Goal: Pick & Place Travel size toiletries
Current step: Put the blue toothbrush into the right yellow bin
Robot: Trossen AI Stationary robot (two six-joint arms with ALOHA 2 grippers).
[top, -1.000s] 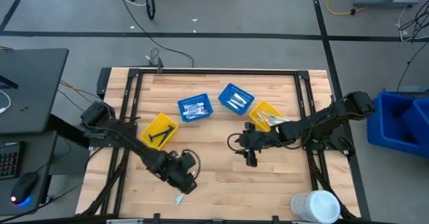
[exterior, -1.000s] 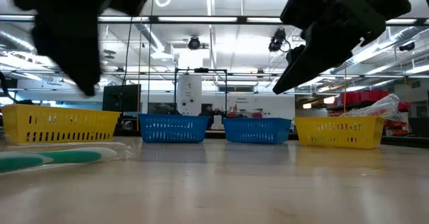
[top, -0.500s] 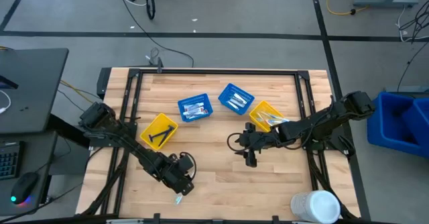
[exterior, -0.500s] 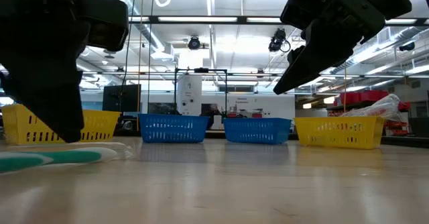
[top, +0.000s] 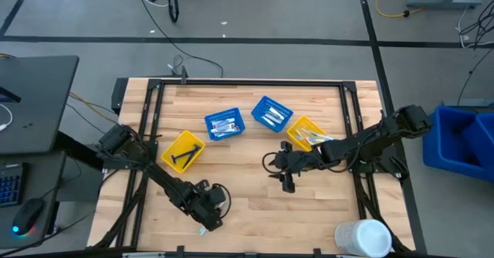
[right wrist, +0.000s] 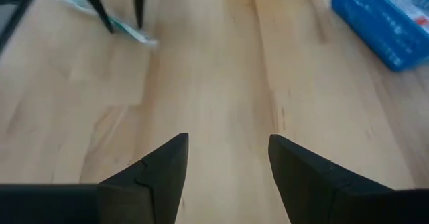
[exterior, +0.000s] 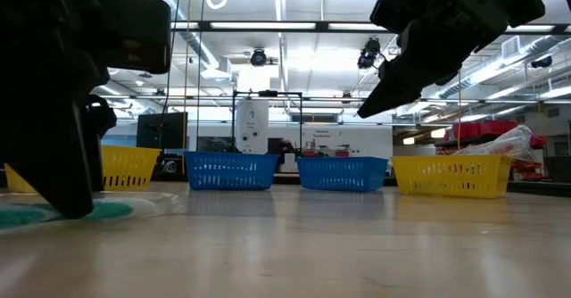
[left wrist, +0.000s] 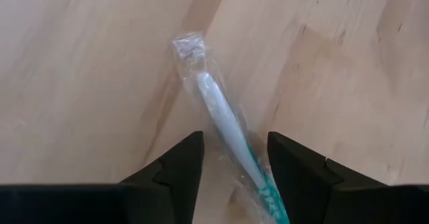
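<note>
A toothbrush (left wrist: 220,114) with a white and teal handle, in a clear wrapper, lies flat on the wooden table near its front edge, left of centre (top: 204,229). My left gripper (left wrist: 234,142) is open, pointing steeply down. Its fingers stand low on either side of the toothbrush's teal part (exterior: 114,211). My right gripper (right wrist: 228,141) is open above the table's middle right (top: 288,184), with nothing between its fingers. More toiletries lie in the baskets at the back. My left gripper comes from above with one finger (left wrist: 295,158) on each side of the wrapped toothbrush, across its length. The toothbrush lies flat on the table. Whether a finger touches the wrapper, I cannot tell.
Two yellow baskets (top: 184,150) (top: 307,133) and two blue baskets (top: 224,124) (top: 271,113) stand in a row at the back. A large white cylinder (top: 363,239) stands at the front right corner. Bare wood lies between the arms.
My left gripper has come down toward the table and a little toward its front edge. Its fingers now stand low around the toothbrush, which has stayed where it was.
</note>
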